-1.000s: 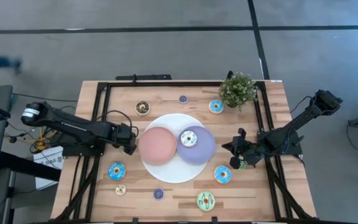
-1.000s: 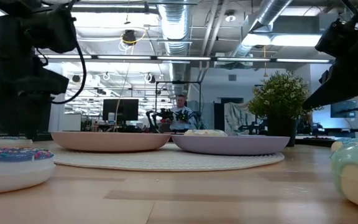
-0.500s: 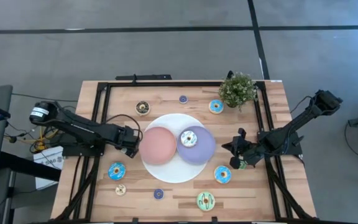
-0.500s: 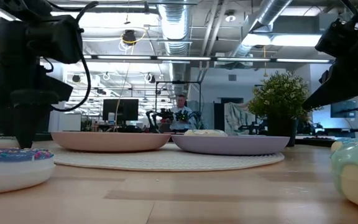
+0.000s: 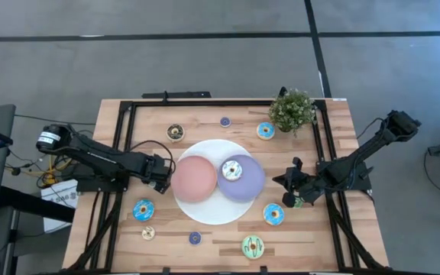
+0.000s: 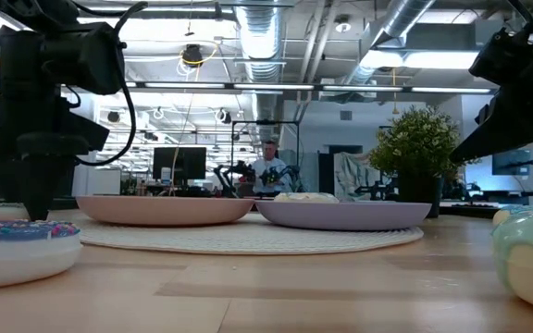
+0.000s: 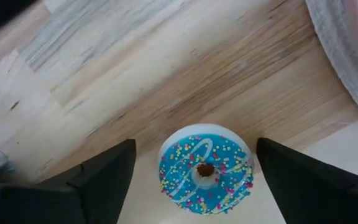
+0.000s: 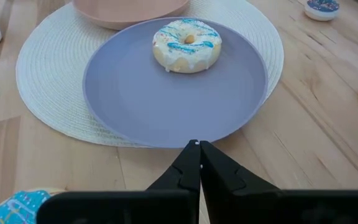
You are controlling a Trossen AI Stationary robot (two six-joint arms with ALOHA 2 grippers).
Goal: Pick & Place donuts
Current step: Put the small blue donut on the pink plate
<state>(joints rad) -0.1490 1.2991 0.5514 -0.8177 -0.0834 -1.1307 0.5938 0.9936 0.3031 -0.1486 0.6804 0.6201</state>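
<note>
We see the left gripper [image 5: 160, 173] is beside the pink plate [image 5: 194, 179]'s left edge, over the blue sprinkled donut [image 7: 206, 168], now framed between its spread fingers.

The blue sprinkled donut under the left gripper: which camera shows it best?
Left wrist view: the blue sprinkled donut sits centred between the open left gripper fingers. The high view shows it small; the low view shows only its side edge.
</note>
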